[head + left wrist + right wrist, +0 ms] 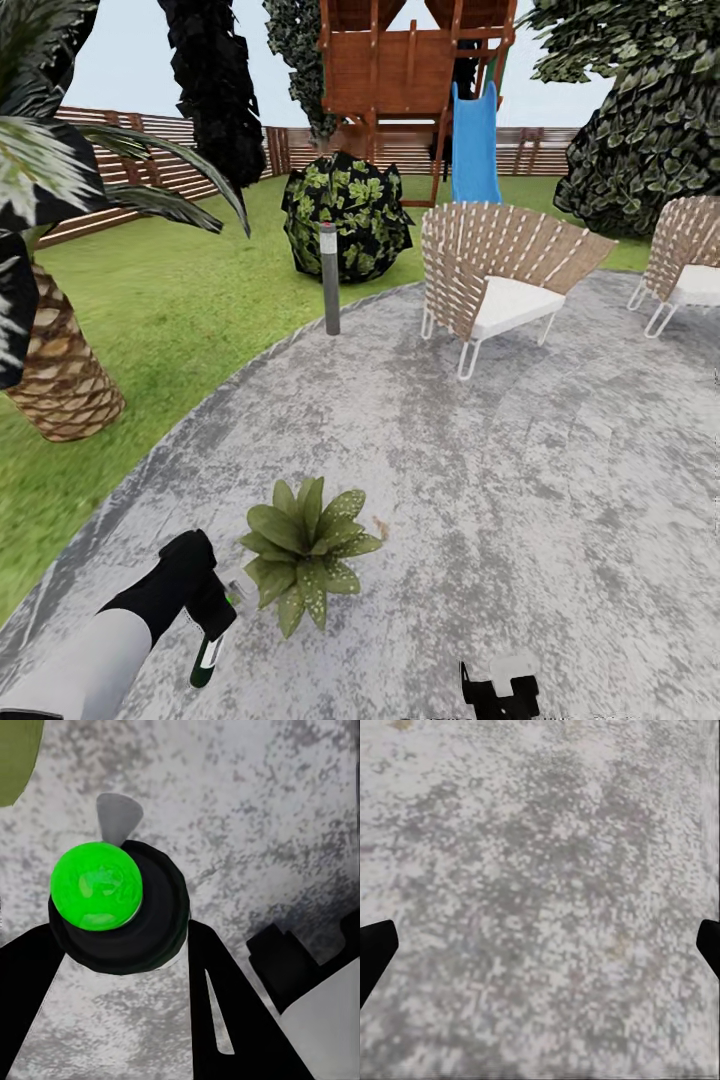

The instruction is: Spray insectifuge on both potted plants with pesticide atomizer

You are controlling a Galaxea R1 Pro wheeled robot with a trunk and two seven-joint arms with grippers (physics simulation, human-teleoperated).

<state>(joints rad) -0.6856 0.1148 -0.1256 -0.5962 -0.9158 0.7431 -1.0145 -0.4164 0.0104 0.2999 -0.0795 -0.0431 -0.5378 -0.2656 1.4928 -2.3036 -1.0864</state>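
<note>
The atomizer (208,655) is held in the left claw (205,620), low over the grey patio (480,480). In the left wrist view the bottle (116,907) is seen end-on between the two dark fingers (225,1005), a round black body with a bright green cap facing the camera, and the claw (120,945) is closed on it.

Just beside that claw, on its right, a potted plant (305,550) stands on the paving, its speckled leaves spread flat; whether the leaves touch the claw cannot be told. Nothing is seen between claw and plant.

The right claw (498,690) is seen at the lower edge of the head view, near the patio. In the right wrist view its fingertips (375,952) are set wide apart at the two sides, with bare paving (540,900) between them.

Well beyond the left claw, a grey lamp post (329,280) stands at the patio's edge, a dark shrub (345,215) behind it. A palm trunk (55,370) rises from the lawn (180,320) to the far left. Two woven chairs (500,280) are placed on the far side of the paving, with a wooden play tower (410,70), a blue slide (475,145) and a fence (150,160) behind.
</note>
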